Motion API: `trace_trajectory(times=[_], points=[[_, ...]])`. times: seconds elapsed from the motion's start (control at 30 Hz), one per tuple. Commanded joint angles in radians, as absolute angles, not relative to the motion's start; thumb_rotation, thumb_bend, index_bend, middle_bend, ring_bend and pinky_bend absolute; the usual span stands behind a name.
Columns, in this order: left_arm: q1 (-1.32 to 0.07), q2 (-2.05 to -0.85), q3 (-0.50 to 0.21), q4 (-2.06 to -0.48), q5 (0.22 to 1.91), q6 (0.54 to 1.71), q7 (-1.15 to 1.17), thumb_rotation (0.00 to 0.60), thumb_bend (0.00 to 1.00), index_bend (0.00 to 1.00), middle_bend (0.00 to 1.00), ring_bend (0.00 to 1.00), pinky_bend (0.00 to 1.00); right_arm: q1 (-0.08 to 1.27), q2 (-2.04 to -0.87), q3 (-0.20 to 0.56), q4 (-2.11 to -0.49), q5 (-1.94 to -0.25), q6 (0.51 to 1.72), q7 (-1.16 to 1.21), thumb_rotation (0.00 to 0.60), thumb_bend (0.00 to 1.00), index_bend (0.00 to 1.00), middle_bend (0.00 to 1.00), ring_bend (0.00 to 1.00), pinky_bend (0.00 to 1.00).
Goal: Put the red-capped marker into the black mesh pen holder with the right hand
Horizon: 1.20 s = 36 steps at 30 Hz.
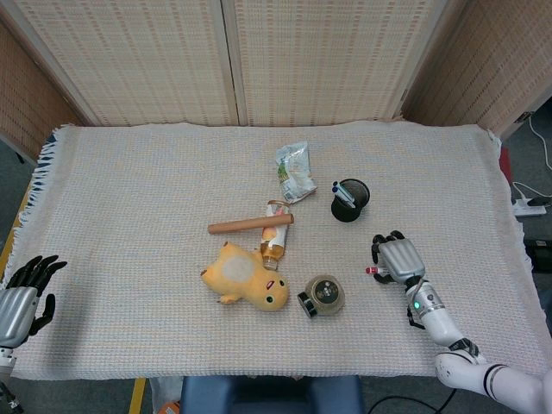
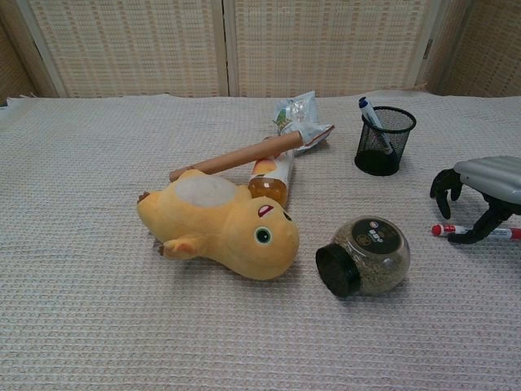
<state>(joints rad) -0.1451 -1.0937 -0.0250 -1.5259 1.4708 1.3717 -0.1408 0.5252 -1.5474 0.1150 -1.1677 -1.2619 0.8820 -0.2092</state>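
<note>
The red-capped marker (image 2: 446, 230) lies flat on the cloth at the right, its red cap (image 1: 370, 270) pointing left. My right hand (image 1: 398, 258) hovers directly over it, fingers curled down around it, thumb tip near the marker in the chest view; the right hand (image 2: 486, 181) holds nothing that I can see lifted. The black mesh pen holder (image 1: 350, 199) stands upright behind the marker, with a blue-capped pen (image 2: 371, 116) in it. My left hand (image 1: 21, 296) rests at the table's front left edge, fingers apart and empty.
A round jar with a black lid (image 1: 323, 295) lies on its side left of the marker. A yellow plush toy (image 1: 247, 278), a bottle (image 1: 274, 236), a brown stick (image 1: 249, 224) and a snack packet (image 1: 295, 171) crowd the middle of the cloth.
</note>
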Motion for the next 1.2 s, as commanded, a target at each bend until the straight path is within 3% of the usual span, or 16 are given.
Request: trace_trajectory(times=[0.03, 0.73, 0.93, 1.2], points=[[-0.145, -1.093, -0.025, -1.527, 1.473, 1.376, -0.140, 0.600, 0.63, 0.18, 0.07, 0.01, 0.11, 0.522, -1.545, 0.111, -1.168, -1.251, 0.887, -0.225, 0.600, 0.11, 0.57, 0.26, 0.32, 0.19], [-0.144, -1.095, -0.026, -1.518, 1.475, 1.377, -0.152, 0.600, 0.63, 0.18, 0.07, 0.01, 0.11, 0.547, -1.552, 0.112, -1.169, -1.196, 0.851, -0.253, 0.600, 0.16, 0.57, 0.27, 0.32, 0.19], [-0.145, -1.095, -0.025, -1.515, 1.475, 1.374, -0.155, 0.600, 0.63, 0.18, 0.07, 0.01, 0.11, 0.550, -1.549, 0.107, -1.167, -1.191, 0.849, -0.257, 0.600, 0.19, 0.63, 0.27, 0.32, 0.19], [-0.145, -1.095, -0.025, -1.514, 1.473, 1.371, -0.158, 0.600, 0.63, 0.18, 0.06, 0.01, 0.11, 0.558, -1.563, 0.102, -1.155, -1.183, 0.845, -0.275, 0.600, 0.22, 0.65, 0.27, 0.32, 0.19]])
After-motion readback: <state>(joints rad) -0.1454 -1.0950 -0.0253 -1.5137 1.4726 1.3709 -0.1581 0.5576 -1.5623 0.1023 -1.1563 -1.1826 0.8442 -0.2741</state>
